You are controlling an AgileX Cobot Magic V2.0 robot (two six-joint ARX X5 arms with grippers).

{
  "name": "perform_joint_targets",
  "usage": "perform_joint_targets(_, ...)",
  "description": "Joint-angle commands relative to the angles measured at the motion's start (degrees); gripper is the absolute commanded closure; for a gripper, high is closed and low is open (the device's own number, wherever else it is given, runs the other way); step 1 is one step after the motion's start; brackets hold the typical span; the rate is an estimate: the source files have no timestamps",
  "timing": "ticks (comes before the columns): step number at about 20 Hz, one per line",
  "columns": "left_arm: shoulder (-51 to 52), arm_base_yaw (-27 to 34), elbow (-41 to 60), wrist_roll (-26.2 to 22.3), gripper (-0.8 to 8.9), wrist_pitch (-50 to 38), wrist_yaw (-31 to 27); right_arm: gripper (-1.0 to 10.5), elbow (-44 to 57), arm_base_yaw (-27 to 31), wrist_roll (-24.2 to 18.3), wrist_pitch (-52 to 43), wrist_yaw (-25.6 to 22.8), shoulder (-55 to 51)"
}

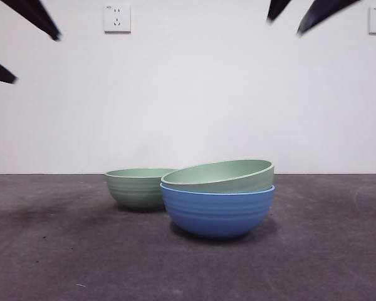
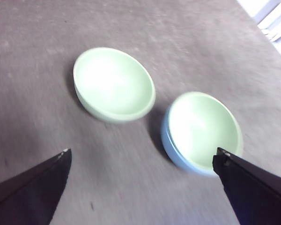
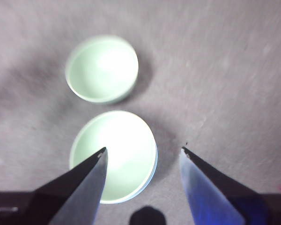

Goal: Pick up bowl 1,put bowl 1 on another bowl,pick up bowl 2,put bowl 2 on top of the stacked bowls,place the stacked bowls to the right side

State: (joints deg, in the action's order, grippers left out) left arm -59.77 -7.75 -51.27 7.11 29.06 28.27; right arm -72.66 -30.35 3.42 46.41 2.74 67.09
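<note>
A blue ribbed bowl point(image 1: 217, 212) stands on the dark table, and a pale green bowl point(image 1: 219, 176) rests inside it, slightly tilted. A second pale green bowl point(image 1: 135, 188) stands alone just behind and left of them, touching or nearly touching the stack. The left wrist view looks down on the lone green bowl point(image 2: 113, 83) and the stacked pair point(image 2: 202, 131). My left gripper point(image 2: 143, 161) is open, high above them, holding nothing. My right gripper point(image 3: 144, 151) is also open, high over the stacked pair point(image 3: 114, 153), with the lone bowl point(image 3: 102, 68) beyond. Both show only as black tips at the front view's top corners.
The dark grey table point(image 1: 62, 251) runs to a white wall with two sockets point(image 1: 116, 19). In the left wrist view the table's edge point(image 2: 267, 18) shows beyond the bowls.
</note>
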Motion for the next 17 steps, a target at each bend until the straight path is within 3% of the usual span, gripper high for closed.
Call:
perform_joint_targets(1, -7.39, -3.19, -5.11, 1.97, 1.67, -1.49, -6.23, 6.9, 0.42, -0.04, 1.44, 1.73, -0.11, -3.45)
perform_joint_targets(4, -19.37, -6.6, -14.8, 1.99, 1.73, 0.22, -12.55, 6.9, 0.42, -0.07, 2.01, 3.65, -0.13, -8.46)
perform_joint_targets(10, -40.72, -9.94, -30.05, 1.97, 1.98, 2.73, -18.36, 6.9, 0.42, -0.07, 2.32, 6.47, -0.17, -13.79)
perform_joint_targets(17, -51.01, -10.27, -32.39, 2.38, 1.98, 4.7, -21.05, 6.9, 0.42, -0.07, 2.75, 6.82, -0.15, -14.62)
